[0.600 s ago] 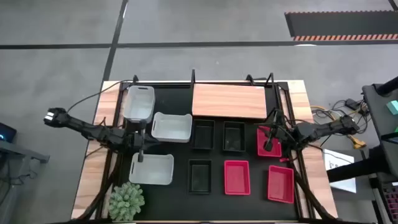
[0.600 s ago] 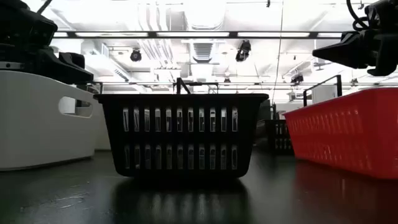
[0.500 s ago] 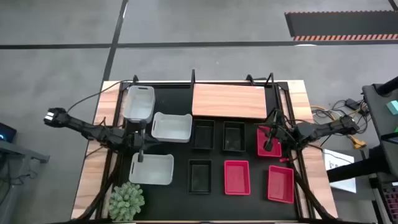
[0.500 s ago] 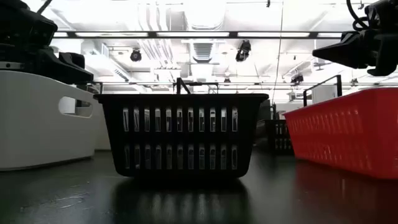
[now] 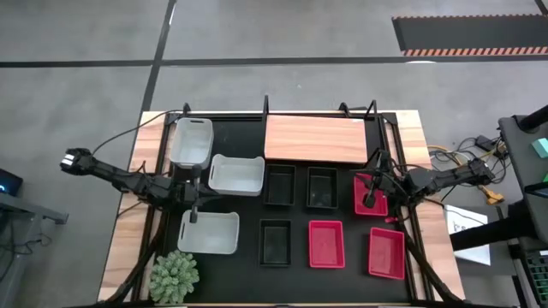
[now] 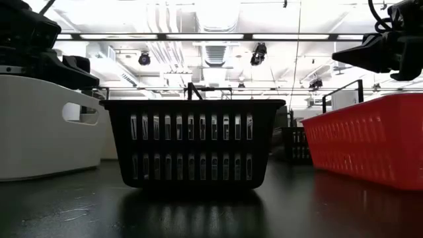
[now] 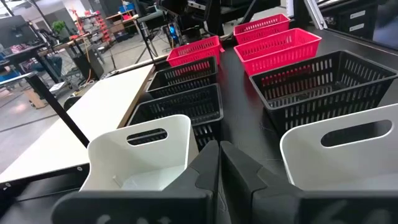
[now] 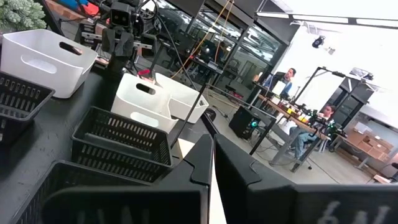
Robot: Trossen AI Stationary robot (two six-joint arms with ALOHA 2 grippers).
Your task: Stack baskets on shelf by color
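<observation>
In the high view, three white baskets (image 5: 190,141) (image 5: 236,174) (image 5: 209,232) sit on the mat's left part. Three black baskets (image 5: 280,186) (image 5: 322,187) (image 5: 275,242) stand in the middle, and three red ones (image 5: 368,198) (image 5: 325,243) (image 5: 386,253) on the right. The wooden shelf (image 5: 315,139) lies bare at the far edge. My left gripper (image 5: 195,195) is shut (image 7: 219,149) and hovers between the white baskets. My right gripper (image 5: 370,193) is shut (image 8: 211,146) and hangs over the far red basket; the low view shows it (image 6: 370,53) well above a red rim (image 6: 370,109).
A spiky green plant (image 5: 175,274) stands at the near left corner of the table. Thin black rods (image 5: 267,107) frame the shelf. The near black basket (image 6: 192,142) fills the middle of the low view. People sit at desks (image 8: 311,124) in the room behind.
</observation>
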